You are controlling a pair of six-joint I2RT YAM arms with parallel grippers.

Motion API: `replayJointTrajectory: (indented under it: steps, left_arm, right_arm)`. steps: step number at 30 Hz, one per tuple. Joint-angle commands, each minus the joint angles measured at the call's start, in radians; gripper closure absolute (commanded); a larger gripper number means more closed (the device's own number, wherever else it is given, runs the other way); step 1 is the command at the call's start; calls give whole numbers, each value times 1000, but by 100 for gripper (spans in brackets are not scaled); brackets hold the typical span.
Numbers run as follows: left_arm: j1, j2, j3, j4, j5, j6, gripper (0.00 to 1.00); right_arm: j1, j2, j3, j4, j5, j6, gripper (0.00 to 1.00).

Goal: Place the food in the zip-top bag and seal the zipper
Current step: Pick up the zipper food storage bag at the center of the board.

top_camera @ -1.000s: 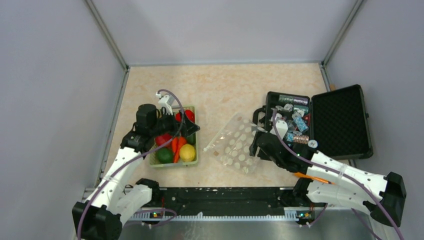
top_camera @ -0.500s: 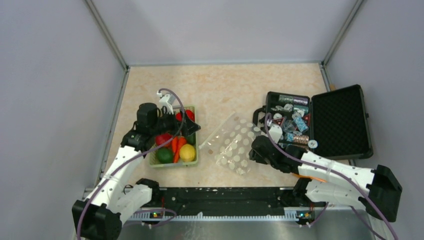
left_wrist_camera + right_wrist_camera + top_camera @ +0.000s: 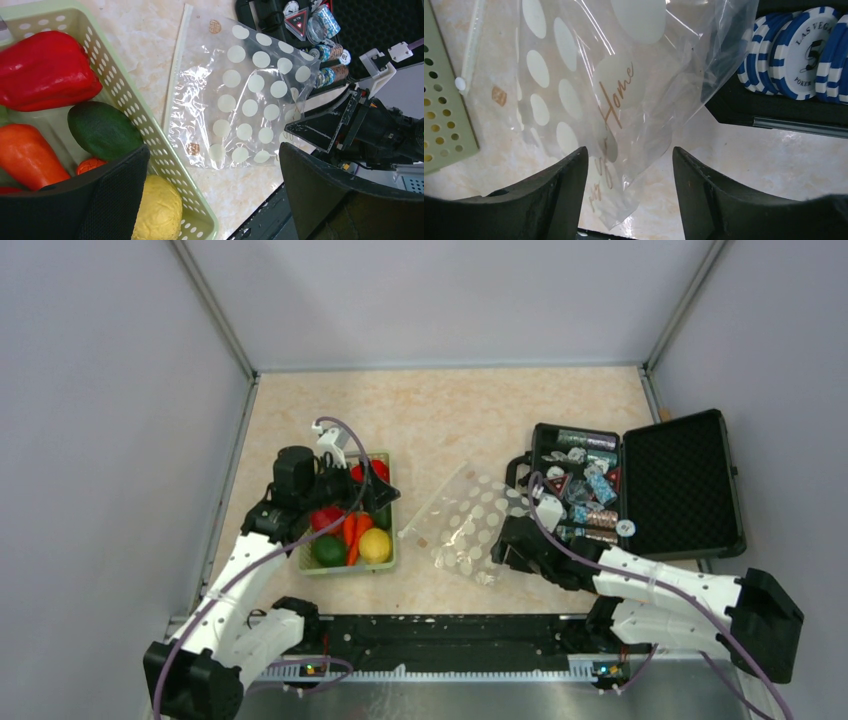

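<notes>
Beige marbled table [image 3: 450,410], grey walls [image 3: 450,300]; both jaws apart, right pair at the bag [image 3: 465,525].

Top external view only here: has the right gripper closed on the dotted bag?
Observer: No. The right wrist view shows the right gripper open, a corner of the zip-top bag lying between its fingers.
Operator: And the other arm, holding anything?
Observer: No. The left wrist view shows the left gripper open, one side over the basket near a dark green piece.
Operator: Which bag edge opens?
Observer: The zipper runs along the edge facing the basket, just apart from it.
</notes>
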Motion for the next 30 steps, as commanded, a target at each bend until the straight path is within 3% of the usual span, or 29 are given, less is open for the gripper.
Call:
replayJointTrajectory:
  steps: [1, 4, 7, 12, 13, 15, 17, 24, 30]
  left_arm:
    - [-6, -23, 16, 22, -31, 10, 1]
    - [-6, -17, 26, 20, -31, 8, 1]
    - [-6, -17, 33, 19, -28, 5, 1]
    - [-6, -16, 30, 20, -11, 0, 1]
    - [-7, -13, 30, 19, -3, 0, 1]
    - [-7, -10, 34, 17, 11, 0, 1]
    - [-11, -8, 36, 17, 19, 2, 1]
    - [-24, 13, 40, 22, 79, 7, 1]
    - [-47, 51, 49, 75, 84, -21, 1]
  right_arm:
    - [4, -85, -59, 80, -43, 26, 37]
    - [5, -132, -104, 134, -40, 41, 40]
    - [4, -148, -127, 182, -45, 46, 53]
    - [2, -92, -120, 214, -20, 48, 60]
    - [3, -78, -108, 216, -17, 43, 64]
    - [2, -51, -86, 217, -13, 14, 92]
    - [2, -41, -63, 226, -13, -44, 98]
    - [-3, -209, -6, 222, 27, -330, 100]
    - [-96, -406, 1, 178, -159, -521, 100]
